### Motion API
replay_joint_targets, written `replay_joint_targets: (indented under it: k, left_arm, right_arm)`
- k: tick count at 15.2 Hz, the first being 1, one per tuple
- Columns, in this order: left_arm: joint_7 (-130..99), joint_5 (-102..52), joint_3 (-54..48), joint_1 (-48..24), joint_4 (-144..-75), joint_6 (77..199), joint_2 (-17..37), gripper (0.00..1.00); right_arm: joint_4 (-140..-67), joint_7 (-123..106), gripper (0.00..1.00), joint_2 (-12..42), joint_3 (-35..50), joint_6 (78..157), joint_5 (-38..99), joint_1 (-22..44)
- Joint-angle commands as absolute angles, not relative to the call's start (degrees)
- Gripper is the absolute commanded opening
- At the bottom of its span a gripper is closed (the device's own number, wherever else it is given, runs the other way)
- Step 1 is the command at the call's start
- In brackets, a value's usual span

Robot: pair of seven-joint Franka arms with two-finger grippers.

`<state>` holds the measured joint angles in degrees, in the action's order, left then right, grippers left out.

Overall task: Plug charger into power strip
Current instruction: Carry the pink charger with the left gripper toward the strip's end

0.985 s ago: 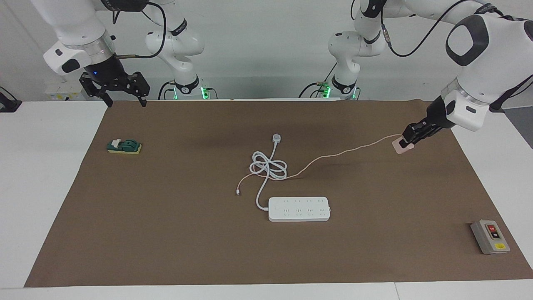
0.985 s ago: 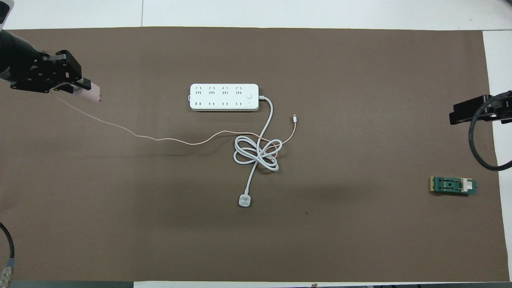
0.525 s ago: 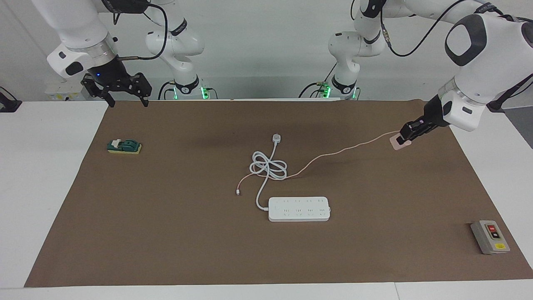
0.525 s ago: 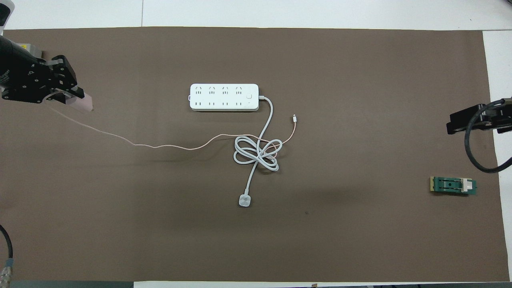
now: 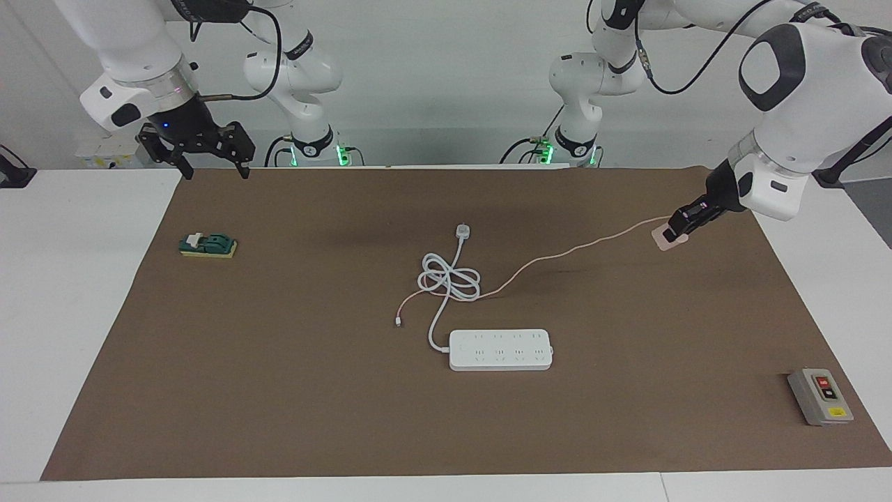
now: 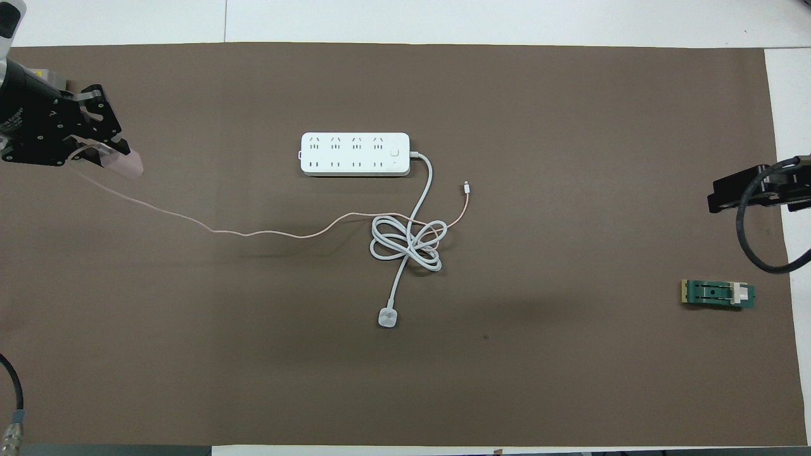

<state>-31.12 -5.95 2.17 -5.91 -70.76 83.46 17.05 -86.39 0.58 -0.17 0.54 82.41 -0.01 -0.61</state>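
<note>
One brown mat (image 5: 279, 390) covers a white table (image 5: 70, 279).

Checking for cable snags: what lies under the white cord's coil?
The charger's thin pink cable passes through the power strip's white cord coil; which strand lies on top cannot be told. Otherwise brown mat.

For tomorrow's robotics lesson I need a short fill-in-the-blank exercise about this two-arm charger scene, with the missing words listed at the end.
1. The left gripper is shut on the pale-pink ____.
2. The power strip lies ____ from the robots than the coiled white cord.
3. The right gripper hangs ____, holding nothing.
4. The grey box with red and black buttons sits toward the ____ arm's end of the table.

Missing words: charger; farther; open; left
</note>
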Motion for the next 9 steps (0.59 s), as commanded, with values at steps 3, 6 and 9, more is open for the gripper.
replay_joint_targets:
  k: [3,6,9]
  left_arm:
    - [-46.6,0.1,2.8,-9.8,-69.9,88.1,18.7,0.0]
    - [-55.2,0.1,2.7,-10.1,-69.8,88.3,19.2,0.0]
    - [-65.4,0.1,2.7,-11.8,-69.9,88.3,20.9,0.0]
  right_arm:
    - [-87.5,-0.6,1.0,-1.1,1.4,82.1,-1.1,-1.7]
    - [-87.5,-0.6,1.0,-1.1,1.4,82.1,-1.1,-1.6]
    - [-87.5,-0.6,1.0,-1.1,1.4,82.1,-1.1,-1.7]
